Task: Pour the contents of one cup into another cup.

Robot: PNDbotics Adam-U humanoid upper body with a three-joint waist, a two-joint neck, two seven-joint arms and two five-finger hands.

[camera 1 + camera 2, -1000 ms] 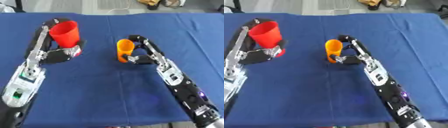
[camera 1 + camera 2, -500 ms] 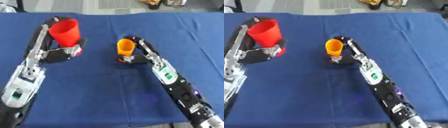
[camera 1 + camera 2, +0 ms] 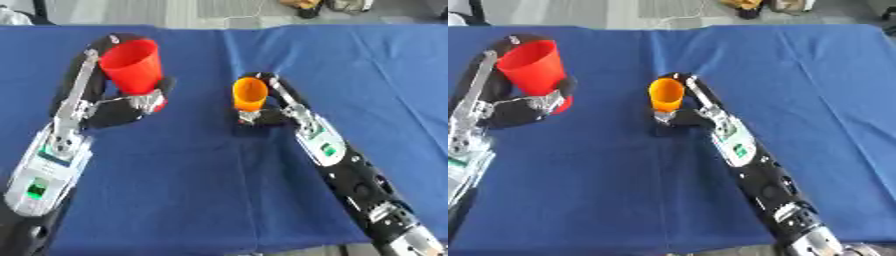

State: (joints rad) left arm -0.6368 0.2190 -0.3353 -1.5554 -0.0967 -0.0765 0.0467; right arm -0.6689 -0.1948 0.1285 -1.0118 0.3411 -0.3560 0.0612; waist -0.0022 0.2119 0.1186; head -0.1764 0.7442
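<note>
A red cup (image 3: 133,66) is held upright at the left of the blue table (image 3: 201,185), with my left hand (image 3: 131,105) curled round its lower part. To its right, a smaller orange cup (image 3: 249,94) stands about upright, its mouth facing up and slightly toward me. My right hand (image 3: 262,116) is wrapped round the base of the orange cup. The red cup is held well clear of the cloth; whether the orange cup rests on the cloth or hangs just above it is unclear. The contents of both cups are hidden.
The blue cloth covers the whole table, with open room at the right (image 3: 824,100) and in front. Beyond the far edge lies a grey floor with a cable (image 3: 249,11) and dark items.
The right hand has shifted a little toward the left round the orange cup, which has stayed about where it was. The left hand and red cup have barely moved.
</note>
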